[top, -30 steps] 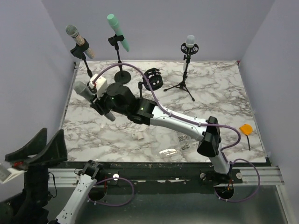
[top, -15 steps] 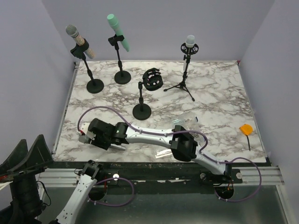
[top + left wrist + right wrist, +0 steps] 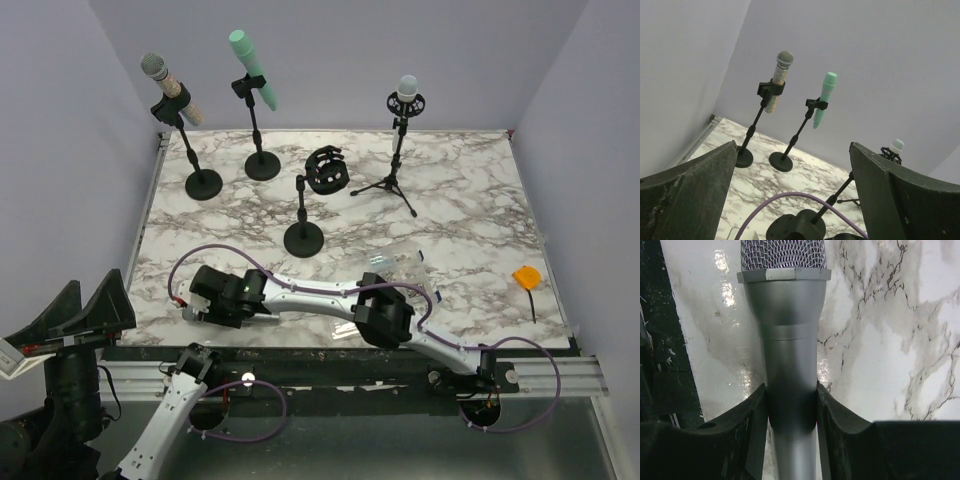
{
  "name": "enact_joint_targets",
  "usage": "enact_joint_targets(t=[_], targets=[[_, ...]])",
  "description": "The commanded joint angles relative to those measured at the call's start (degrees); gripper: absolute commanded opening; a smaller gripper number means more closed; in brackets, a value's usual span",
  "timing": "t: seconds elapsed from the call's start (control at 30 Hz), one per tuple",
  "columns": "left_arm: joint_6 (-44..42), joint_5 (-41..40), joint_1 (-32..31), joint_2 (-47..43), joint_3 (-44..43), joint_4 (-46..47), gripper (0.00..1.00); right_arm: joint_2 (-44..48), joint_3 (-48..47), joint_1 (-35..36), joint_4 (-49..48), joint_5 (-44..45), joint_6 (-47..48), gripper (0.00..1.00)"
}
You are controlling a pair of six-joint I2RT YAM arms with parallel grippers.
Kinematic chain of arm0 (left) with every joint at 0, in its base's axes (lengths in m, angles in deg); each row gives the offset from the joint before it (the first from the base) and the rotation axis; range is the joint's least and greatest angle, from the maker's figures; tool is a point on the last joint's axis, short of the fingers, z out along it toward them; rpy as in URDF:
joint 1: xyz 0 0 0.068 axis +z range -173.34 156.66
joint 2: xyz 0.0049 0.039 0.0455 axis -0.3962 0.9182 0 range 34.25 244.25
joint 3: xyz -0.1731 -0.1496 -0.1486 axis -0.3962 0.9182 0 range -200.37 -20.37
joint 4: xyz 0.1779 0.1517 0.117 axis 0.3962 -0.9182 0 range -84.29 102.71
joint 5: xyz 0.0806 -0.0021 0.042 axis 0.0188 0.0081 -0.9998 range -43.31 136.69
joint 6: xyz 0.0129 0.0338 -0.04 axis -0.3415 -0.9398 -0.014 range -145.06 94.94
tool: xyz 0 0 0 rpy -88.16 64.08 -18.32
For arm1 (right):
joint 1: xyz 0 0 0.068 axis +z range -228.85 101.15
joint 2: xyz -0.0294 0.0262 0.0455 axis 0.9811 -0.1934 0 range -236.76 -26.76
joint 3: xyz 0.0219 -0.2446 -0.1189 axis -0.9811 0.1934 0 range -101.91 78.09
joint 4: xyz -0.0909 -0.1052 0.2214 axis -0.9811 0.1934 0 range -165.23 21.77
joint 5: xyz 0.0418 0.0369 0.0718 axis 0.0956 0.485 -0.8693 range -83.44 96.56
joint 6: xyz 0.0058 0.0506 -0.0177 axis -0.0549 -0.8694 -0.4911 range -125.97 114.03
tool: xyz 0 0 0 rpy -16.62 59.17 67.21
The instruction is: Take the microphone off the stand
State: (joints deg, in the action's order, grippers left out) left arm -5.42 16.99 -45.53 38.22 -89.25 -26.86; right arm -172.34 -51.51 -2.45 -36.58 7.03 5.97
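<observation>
A grey microphone [image 3: 790,340] with a mesh head stands between the fingers of my right gripper [image 3: 791,405], which is shut on its body just above the marble. In the top view that gripper [image 3: 203,300] lies low at the table's near left edge, the arm stretched across the front. The empty stand [image 3: 303,238] with its black shock mount [image 3: 328,170] is at mid-table, apart from the microphone. My left gripper [image 3: 85,312] hangs off the table at the lower left, open and holding nothing; its fingers [image 3: 690,195] frame the far stands.
Three other stands hold microphones at the back: a glittery one [image 3: 165,85], a teal one [image 3: 250,65] and a small one on a tripod [image 3: 406,90]. An orange object [image 3: 527,277] lies at the right edge. Clear plastic pieces [image 3: 400,258] lie near the right arm.
My right arm swung from the back left of the table down to the near left edge, carrying the grey microphone low over the marble. The left gripper shifted slightly.
</observation>
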Motion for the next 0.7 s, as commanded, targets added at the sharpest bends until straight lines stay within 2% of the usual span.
enact_joint_targets(t=[0.0, 0.13, 0.17, 0.23, 0.67], targets=[[-0.30, 1.94, 0.19, 1.76, -1.56, -1.09, 0.91, -4.09, -0.93, 0.28, 0.67, -0.12, 3.00, 0.31], [-0.22, 2.19, 0.14, 1.99, -1.87, -1.38, 0.91, -3.69, 0.79, 0.28, -0.01, -1.65, 2.91, 0.47], [-0.20, 2.19, 0.18, 2.02, -1.87, -1.47, 0.91, -3.46, 1.14, 0.30, -0.15, -1.65, 2.96, 0.55], [0.00, 2.19, 0.15, 2.02, -1.78, -1.41, 0.91, -3.11, 1.63, 0.29, -0.25, -1.51, 2.92, 0.63], [1.21, 3.92, 0.14, 2.89, -1.60, -1.30, 0.91, -1.67, -0.73, 0.28, 0.60, -2.32, 1.70, 0.87]])
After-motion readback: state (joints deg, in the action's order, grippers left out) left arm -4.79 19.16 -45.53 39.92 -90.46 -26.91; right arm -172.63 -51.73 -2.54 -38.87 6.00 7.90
